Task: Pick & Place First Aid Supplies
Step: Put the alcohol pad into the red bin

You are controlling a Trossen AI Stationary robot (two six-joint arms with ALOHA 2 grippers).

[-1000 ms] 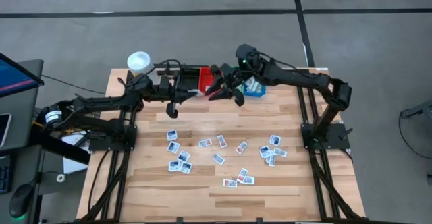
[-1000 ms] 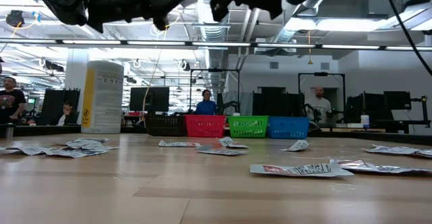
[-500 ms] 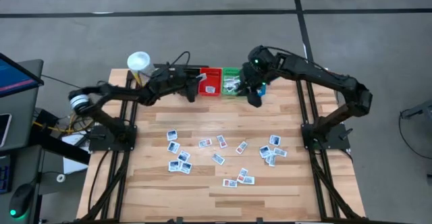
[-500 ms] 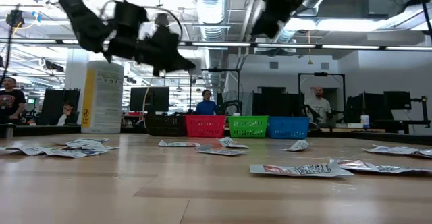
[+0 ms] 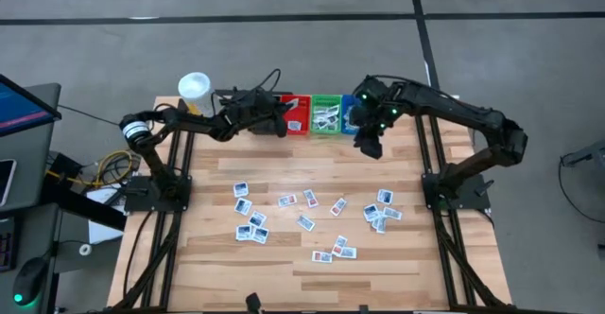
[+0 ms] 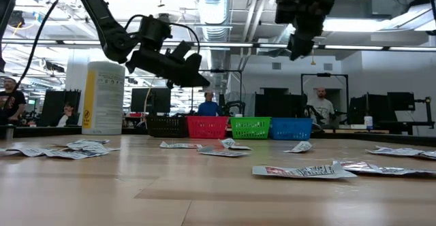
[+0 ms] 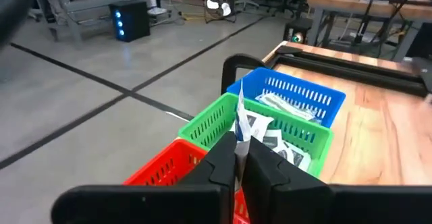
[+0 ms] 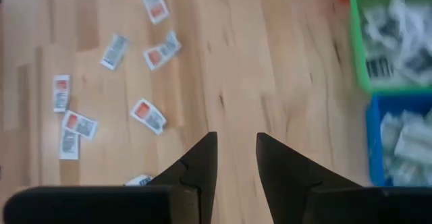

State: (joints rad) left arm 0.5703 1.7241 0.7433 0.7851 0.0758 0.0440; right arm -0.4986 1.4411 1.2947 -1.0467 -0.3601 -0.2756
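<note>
Since a second ago both arms have separated. The left gripper (image 7: 236,158) pinches a packet (image 7: 241,119) over the red bin (image 5: 294,115) (rear edge); the right gripper (image 8: 236,158), jaws apart, is empty, scattered packets (image 5: 304,222) at its 7 o'clock.

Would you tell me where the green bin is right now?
In the high view, the green bin sits at the table's far edge, between the red bin and the blue bin.
</note>
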